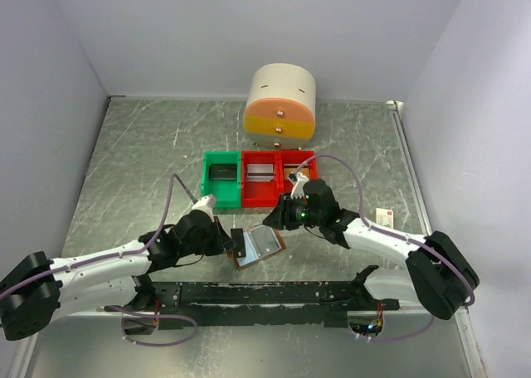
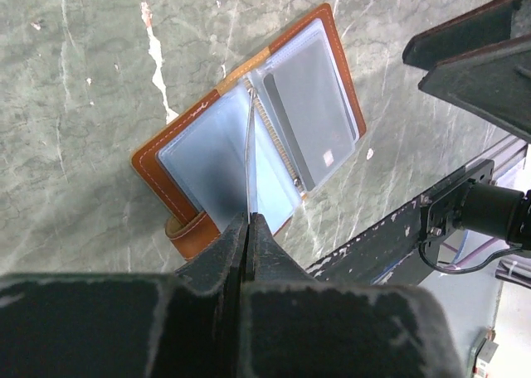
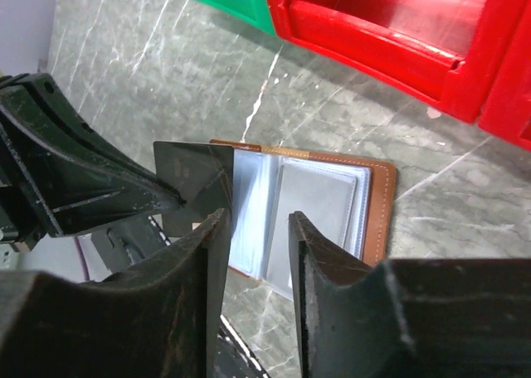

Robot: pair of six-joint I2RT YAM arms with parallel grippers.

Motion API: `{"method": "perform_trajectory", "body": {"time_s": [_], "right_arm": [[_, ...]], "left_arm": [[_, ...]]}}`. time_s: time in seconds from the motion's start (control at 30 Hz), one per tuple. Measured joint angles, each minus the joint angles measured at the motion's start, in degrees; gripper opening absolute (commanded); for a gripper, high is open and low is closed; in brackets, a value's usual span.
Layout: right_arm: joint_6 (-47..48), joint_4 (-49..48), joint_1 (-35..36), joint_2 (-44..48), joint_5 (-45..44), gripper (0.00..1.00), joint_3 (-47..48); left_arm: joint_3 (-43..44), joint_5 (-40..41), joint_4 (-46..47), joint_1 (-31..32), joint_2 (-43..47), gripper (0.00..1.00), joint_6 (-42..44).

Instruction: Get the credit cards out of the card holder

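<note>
Left claw (image 2: pixel 249 222) shut on dark card (image 3: pixel 192 172), upright over open card holder (image 3: pixel 380 202) on table (image 2: pixel 66 104); right claw (image 3: pixel 257 220) partly open, empty.

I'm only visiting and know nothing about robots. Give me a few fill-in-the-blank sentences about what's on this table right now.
1. The card holder lies ___ on the table.
2. The left gripper is shut on a thin ___ card.
3. The right gripper hovers over the holder with its jaws ___.
4. Beside the two red bins stands one bin coloured ___.

Missing words: open; dark; open; green.
</note>
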State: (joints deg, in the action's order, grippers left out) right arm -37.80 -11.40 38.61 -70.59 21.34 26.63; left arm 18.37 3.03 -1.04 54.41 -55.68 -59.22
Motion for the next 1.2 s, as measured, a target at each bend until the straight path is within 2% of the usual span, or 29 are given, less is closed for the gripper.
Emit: {"method": "perform_trajectory", "body": {"time_s": [0.3,0.47,0.6,0.7,0.83,0.9,1.0,1.07,1.2], "right_arm": [[0.1,1.0,-0.2,2.6,-2.2,0.55,-0.2],[-1.0,-1.4,-0.3,12.0,-7.9,0.71,-3.7],[-1.2,-6.6,-0.3,20.5,-12.0,0.75,-10.1],[-0.9,-7.7,-0.3,25.3,-14.4,0.77,-13.3],[0.2,-8.1,-0.3,29.8,-16.5,0.78,-14.1],[1.0,-9.0,-0.3,31.2,-16.6,0.82,-14.1],[1.4,-11.3,-0.3,32.3,-16.2,0.89,-14.6],[1.0,-12.4,-0.3,32.6,-15.7,0.89,-15.0],[0.7,-13.2,-0.3,30.3,-12.9,0.89,-14.5]], "left_arm": [[1.4,2.1,-4.0,0.0,4.5,0.07,4.0],[5.2,5.6,-7.8,-0.1,8.5,0.07,8.0],[7.9,7.6,-8.7,-0.9,9.6,0.07,11.3],[9.2,6.4,-8.8,-4.3,8.5,0.07,14.4],[9.8,-0.5,-8.3,-11.9,6.6,0.07,18.0],[9.8,-5.1,-7.6,-15.9,6.8,0.07,19.3],[9.7,-12.3,-5.8,-20.3,8.4,0.07,20.0],[9.2,-18.2,-3.7,-25.0,11.2,0.07,20.0],[7.5,-27.5,1.0,-28.6,14.9,0.07,18.8]]}}
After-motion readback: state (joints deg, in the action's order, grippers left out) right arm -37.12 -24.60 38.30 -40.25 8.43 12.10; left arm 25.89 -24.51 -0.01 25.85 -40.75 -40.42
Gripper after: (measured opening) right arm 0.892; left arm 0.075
